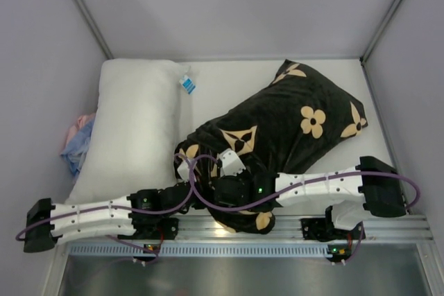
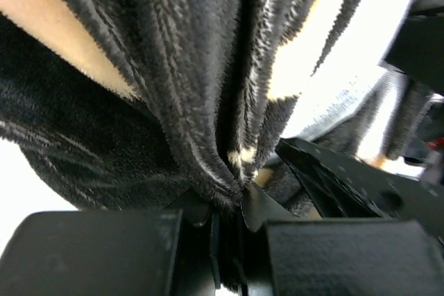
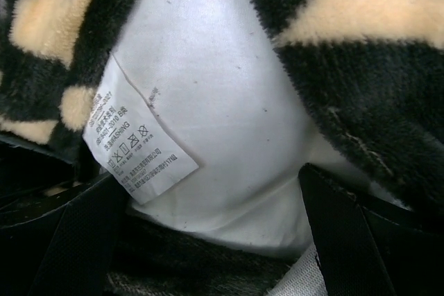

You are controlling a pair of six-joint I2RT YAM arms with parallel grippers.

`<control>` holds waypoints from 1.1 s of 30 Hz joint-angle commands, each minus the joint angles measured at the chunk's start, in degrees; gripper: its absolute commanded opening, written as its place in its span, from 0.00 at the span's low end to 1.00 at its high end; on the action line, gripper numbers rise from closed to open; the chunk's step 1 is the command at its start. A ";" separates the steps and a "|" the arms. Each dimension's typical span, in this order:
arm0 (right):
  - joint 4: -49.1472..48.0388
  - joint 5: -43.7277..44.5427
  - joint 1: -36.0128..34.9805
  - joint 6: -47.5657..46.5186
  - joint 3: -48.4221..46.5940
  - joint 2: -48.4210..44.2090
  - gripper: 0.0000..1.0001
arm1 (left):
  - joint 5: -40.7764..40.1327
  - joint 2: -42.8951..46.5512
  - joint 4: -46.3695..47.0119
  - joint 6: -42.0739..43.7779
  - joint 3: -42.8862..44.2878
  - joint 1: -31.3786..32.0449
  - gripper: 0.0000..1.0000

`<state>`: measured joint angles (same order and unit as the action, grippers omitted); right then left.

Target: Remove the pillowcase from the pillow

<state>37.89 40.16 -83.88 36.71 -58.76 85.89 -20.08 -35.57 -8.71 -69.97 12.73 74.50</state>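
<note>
The black pillowcase (image 1: pixel 291 123) with tan flowers lies slanted across the middle and right of the table, plump with the pillow inside it. In the top view the pillow is hidden. My left gripper (image 1: pixel 184 171) is at the cover's near left end, shut on a bunched fold of the black pillowcase (image 2: pixel 208 123) that runs into the gripper (image 2: pixel 236 202). My right gripper (image 1: pixel 229 163) is beside it at the cover's opening. It stands open (image 3: pixel 211 237), its fingers (image 3: pixel 354 233) either side of the bared white pillow (image 3: pixel 222 102), which carries a white care label (image 3: pixel 132 136).
A second bare white pillow (image 1: pixel 135 126) with a small blue-white tag (image 1: pixel 187 84) lies along the left side. A pink-blue cloth bundle (image 1: pixel 76 140) is wedged between it and the left wall. Grey walls close in the table on three sides.
</note>
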 commanded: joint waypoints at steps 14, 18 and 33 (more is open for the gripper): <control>-0.36 -0.88 4.68 2.84 -5.58 7.89 0.99 | 4.61 -4.41 3.61 -0.43 -2.36 0.30 0.00; -0.45 2.01 7.67 3.72 -3.82 7.28 1.00 | 5.66 -7.14 5.63 -0.25 -2.36 0.30 0.00; -12.66 -5.45 6.09 4.69 7.18 14.38 0.33 | 4.52 -2.49 2.21 1.24 -0.96 0.30 0.02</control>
<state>28.12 40.36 -78.78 39.27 -55.48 92.62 -18.22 -39.53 -3.49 -70.11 10.98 74.19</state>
